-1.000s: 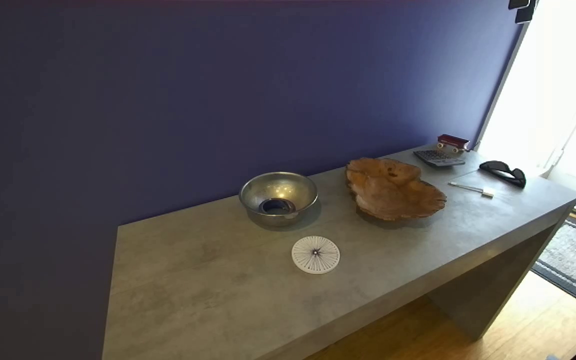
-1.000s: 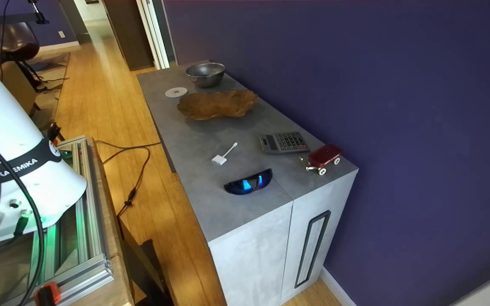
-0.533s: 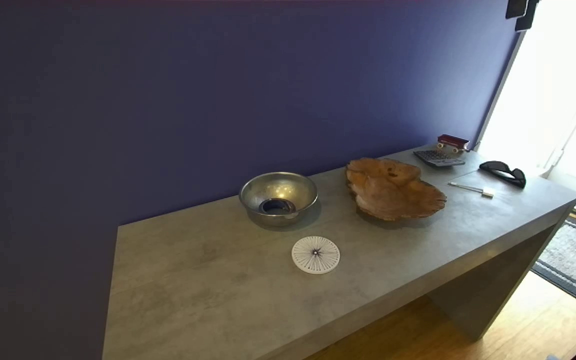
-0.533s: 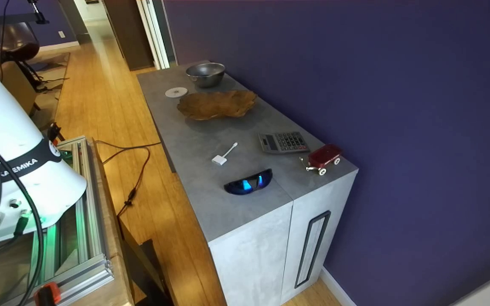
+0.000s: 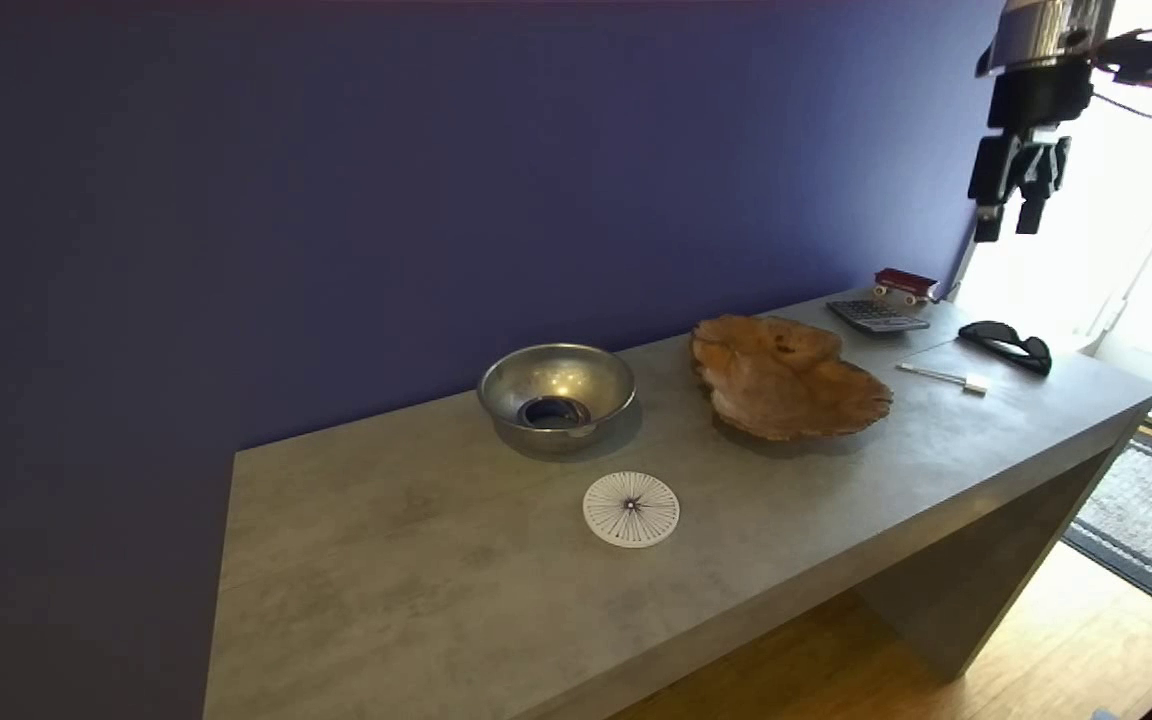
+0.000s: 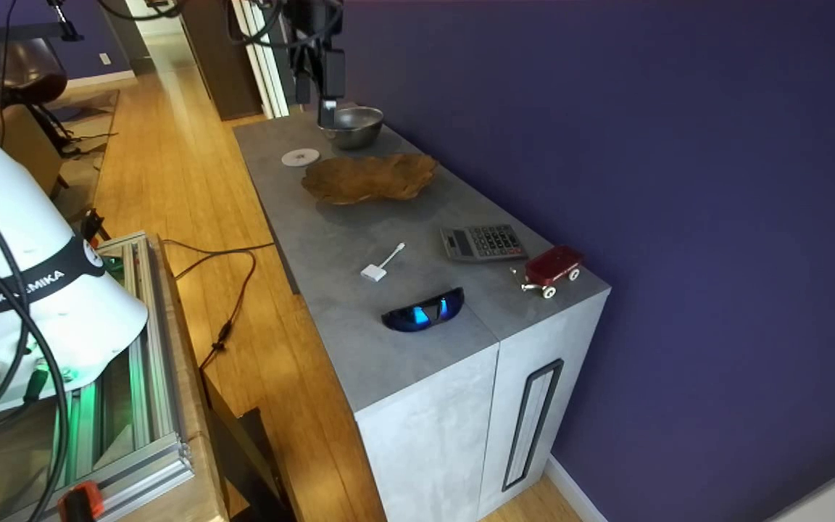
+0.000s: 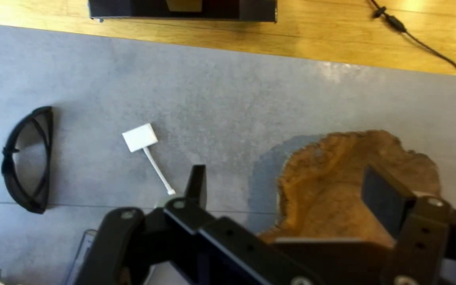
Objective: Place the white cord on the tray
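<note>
The cord (image 7: 151, 158) lies on the table (image 7: 232, 99) between the glasses (image 7: 32, 160) and the tray (image 7: 323, 186), so the gripper (image 5: 1009, 221), spread apart and holding nothing, should come above the cord's thick end (image 7: 140, 137), turn to match its edges, and descend slowly.

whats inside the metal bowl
A small dark round object sits in the metal bowl. The bowl's near side seems to cover its near edge; anything beneath it is hidden.

The tray (image 5: 791, 385) is brown, the table (image 5: 386, 580) under it mottled grey. On one side of it: silver bowl (image 5: 581, 375), white disc (image 5: 630, 510) with dark radiating lines. On the other: white cord (image 7: 145, 141), grey calculator (image 6: 484, 243), red wagon (image 6: 554, 267), black sunglasses (image 6: 423, 312).
</note>
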You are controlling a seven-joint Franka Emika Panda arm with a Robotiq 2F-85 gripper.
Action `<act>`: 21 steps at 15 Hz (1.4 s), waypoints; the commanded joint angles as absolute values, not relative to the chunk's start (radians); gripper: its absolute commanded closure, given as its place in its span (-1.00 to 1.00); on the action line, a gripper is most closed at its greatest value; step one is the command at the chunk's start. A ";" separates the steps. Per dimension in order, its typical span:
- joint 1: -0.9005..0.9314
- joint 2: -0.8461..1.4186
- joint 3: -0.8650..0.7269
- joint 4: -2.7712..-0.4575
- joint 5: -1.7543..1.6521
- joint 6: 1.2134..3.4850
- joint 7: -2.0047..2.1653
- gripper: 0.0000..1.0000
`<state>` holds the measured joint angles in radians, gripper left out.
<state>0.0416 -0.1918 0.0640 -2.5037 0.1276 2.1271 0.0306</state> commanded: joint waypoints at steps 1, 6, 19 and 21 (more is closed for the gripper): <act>0.040 -0.177 0.055 -2.522 0.113 2.149 0.031 -1.00; 0.042 -0.199 0.031 -2.599 0.195 2.328 -0.056 -1.00; 0.013 0.108 -0.102 -2.736 0.412 2.990 -0.483 -1.00; 0.013 0.126 -0.096 -2.738 0.420 3.015 -0.494 -1.00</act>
